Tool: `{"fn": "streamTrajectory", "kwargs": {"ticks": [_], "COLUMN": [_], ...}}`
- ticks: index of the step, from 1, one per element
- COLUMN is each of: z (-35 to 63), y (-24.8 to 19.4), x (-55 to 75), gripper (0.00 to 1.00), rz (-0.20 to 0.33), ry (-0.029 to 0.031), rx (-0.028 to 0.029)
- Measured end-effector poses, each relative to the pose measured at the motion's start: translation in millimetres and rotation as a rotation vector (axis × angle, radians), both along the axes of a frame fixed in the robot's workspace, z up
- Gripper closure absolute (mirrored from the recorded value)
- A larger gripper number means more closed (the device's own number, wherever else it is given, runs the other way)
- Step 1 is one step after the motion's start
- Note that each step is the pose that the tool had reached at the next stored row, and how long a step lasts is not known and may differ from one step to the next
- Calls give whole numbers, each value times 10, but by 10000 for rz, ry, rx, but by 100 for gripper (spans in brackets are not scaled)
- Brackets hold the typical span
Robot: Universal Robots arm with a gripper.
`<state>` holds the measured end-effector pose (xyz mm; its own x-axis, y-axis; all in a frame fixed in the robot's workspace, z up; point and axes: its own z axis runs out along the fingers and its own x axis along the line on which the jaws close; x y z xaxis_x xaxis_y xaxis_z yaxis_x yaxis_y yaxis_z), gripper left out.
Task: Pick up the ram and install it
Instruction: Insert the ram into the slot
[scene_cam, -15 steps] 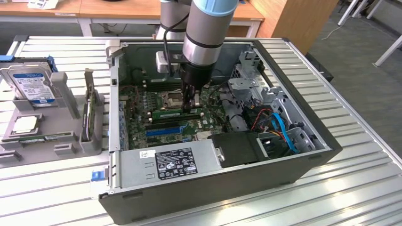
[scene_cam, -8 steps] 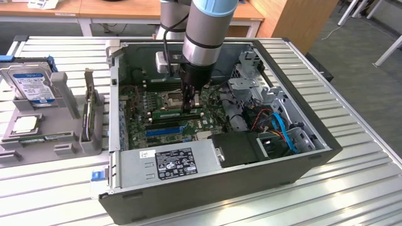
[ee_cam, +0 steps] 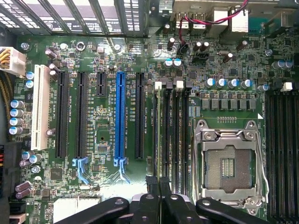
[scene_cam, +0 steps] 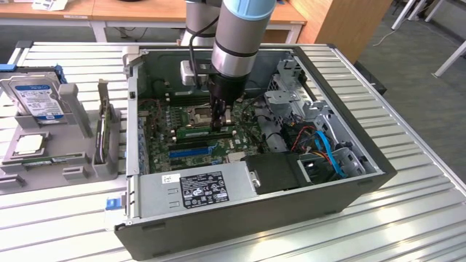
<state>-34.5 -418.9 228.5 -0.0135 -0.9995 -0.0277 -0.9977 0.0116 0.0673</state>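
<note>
Item: the ram, a green stick standing edge-up along a memory slot just beside the CPU socket, inside the open case.

Pincer: clenched, tips at the ram's end toward the exterior view's right. I cannot tell whether it is pinching or merely pressing.

Risk: force at one end may leave the stick tilted and half-seated, or the tips may skid toward the socket.

Wrist view adds the slots and the closed fingertips. The exterior view gives the board's length.

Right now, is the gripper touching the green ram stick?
Cannot tell. In the exterior view the gripper ends right at the ram, but its own body hides where they meet.
</note>
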Motion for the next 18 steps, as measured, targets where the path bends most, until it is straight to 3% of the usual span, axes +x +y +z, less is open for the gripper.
{"fn": "streamTrajectory", "kwargs": {"ticks": [18], "z": [-4], "y": [1], "x": [0], "gripper": [89], "rz": [0], "ry": [-2], "rx": [6]}}
